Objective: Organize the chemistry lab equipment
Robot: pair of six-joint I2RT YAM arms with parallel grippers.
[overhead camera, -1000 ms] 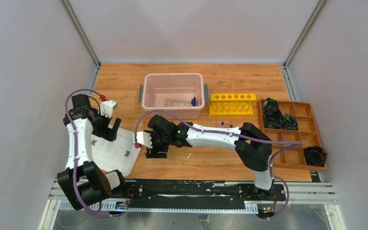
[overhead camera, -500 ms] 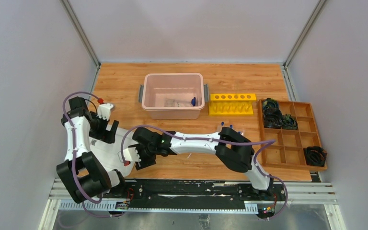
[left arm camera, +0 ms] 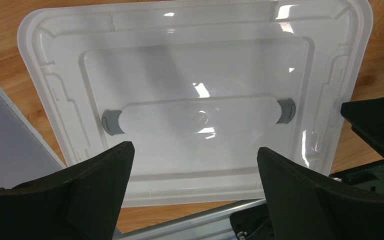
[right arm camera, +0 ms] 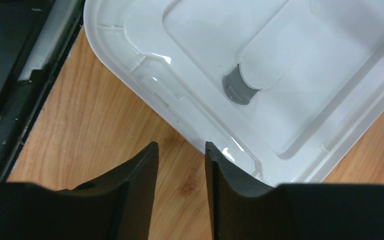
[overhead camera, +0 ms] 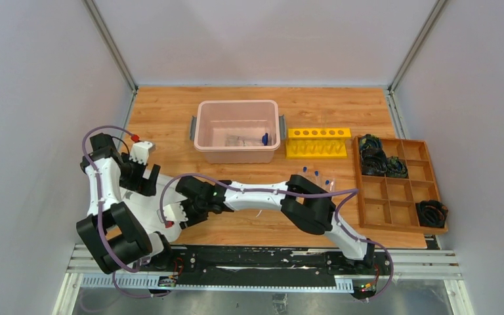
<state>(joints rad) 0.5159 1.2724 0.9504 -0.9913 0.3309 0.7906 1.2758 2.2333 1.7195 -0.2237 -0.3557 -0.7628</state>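
at the near left of the table (overhead camera: 341, 105), a white lid (left arm camera: 200, 65) lies flat. left gripper (left arm camera: 195, 150) hangs over it, jaws spread wide and empty. right gripper (right arm camera: 180, 147) is low at the lid's corner, jaws narrowly parted over bare wood, one fingertip (right arm camera: 215, 160) at the rim (contact cannot be told). blue-capped tubes (overhead camera: 316, 174) lie behind the right arm's elbow, near the yellow rack (overhead camera: 318, 142); another lies in the pink bin (overhead camera: 236, 103).
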